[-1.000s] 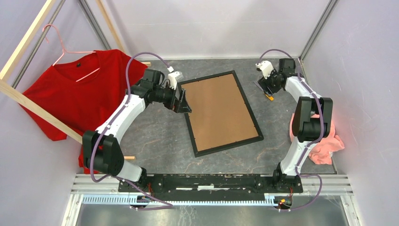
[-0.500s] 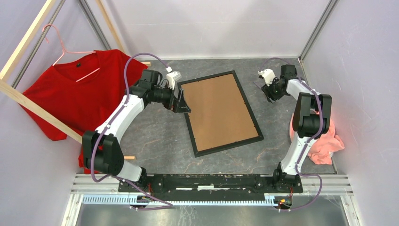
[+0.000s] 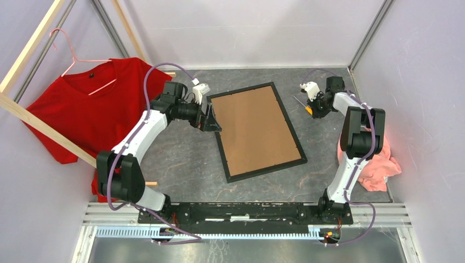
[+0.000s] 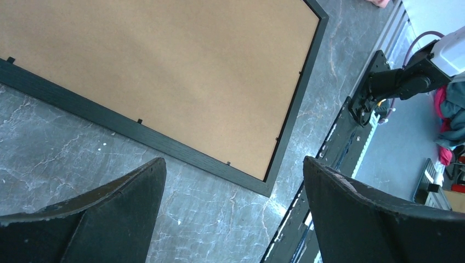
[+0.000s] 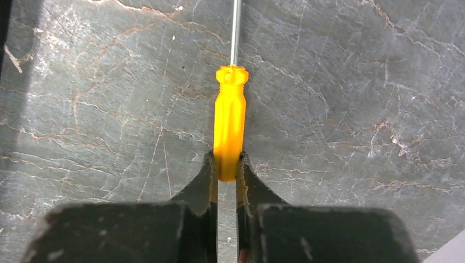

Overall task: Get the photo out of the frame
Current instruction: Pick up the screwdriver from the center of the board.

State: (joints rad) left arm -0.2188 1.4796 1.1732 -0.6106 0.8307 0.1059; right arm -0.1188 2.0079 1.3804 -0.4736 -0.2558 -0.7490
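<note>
One large black frame [image 4: 142, 134] lies face down in the middle of the table [image 3: 181, 159]. Its brown backing board [image 3: 255, 129] faces up, so the photo cannot be seen. Left gripper [image 4: 234, 160] hovers by the frame's left edge, jaws spread wide, holding nothing. Right gripper [image 5: 227, 164], well right of the frame, pinches the butt of an orange-handled screwdriver [image 5: 230, 120]. The shaft's tip is cut off only in the right wrist view.

The whole table [image 3: 186, 164] is covered from above and behind the base rail [image 3: 241, 211], looking down and forward. The left wrist view is aimed low across the frame [image 4: 164, 142] toward that rail, both shared with the top view. The right wrist view is held close over the screwdriver [image 5: 229, 126], looking nearly straight down.
</note>
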